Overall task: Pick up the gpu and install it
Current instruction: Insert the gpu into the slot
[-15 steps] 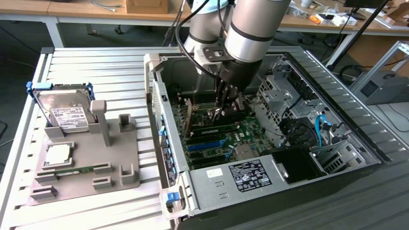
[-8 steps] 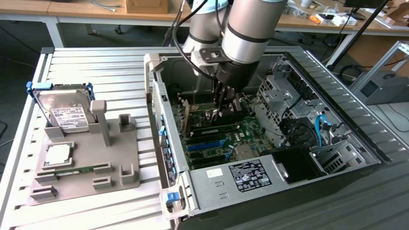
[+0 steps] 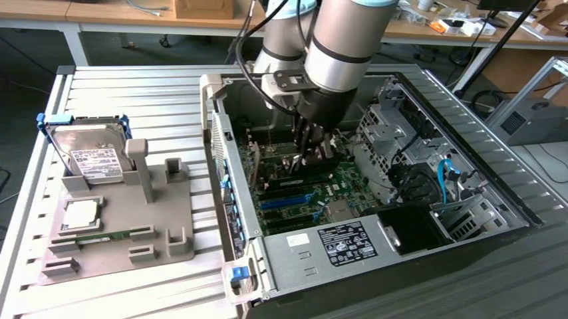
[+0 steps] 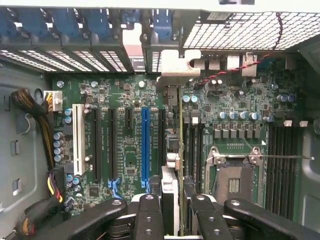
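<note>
The gripper (image 4: 177, 220) is reaching down inside the open computer case (image 3: 226, 153), its fingers (image 4: 150, 217) clamping the gpu (image 4: 175, 145) edge-on over the motherboard (image 4: 125, 150), seemingly at a slot; outside the case, the grey holder (image 3: 169, 212) is carrying the hard drive (image 3: 89, 156) and a RAM stick (image 3: 98, 237).

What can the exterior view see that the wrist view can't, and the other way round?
Exterior view: the robot arm, the silver hard drive standing in a grey holder beside the computer case, and the labelled power supply.
Wrist view: a close look at the white slot, a yellow-and-black cable bundle and a red-and-black twisted wire.
Both: the green motherboard, and the gripper closed on the gpu, held on edge over that board.
</note>
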{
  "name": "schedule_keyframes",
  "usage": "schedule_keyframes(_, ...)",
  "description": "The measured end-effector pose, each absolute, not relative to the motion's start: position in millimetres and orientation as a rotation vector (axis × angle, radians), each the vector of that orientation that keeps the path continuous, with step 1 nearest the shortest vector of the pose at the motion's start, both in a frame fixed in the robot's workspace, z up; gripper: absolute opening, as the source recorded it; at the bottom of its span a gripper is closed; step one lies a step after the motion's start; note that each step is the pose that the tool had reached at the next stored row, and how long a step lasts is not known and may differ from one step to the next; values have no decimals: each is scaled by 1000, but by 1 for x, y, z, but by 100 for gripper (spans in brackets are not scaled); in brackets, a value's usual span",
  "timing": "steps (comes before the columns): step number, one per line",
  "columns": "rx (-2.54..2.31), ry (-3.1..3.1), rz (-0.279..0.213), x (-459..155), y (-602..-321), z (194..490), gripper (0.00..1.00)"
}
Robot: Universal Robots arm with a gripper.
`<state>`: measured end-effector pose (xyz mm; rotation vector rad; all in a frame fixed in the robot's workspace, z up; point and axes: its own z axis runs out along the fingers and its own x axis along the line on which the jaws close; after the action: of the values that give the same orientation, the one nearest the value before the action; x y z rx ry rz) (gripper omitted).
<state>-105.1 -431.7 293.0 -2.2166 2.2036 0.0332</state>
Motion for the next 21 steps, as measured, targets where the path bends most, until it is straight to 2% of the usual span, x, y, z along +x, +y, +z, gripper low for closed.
schedule_keyframes(21, -2196, 2225, 33, -118, -445, 286, 27)
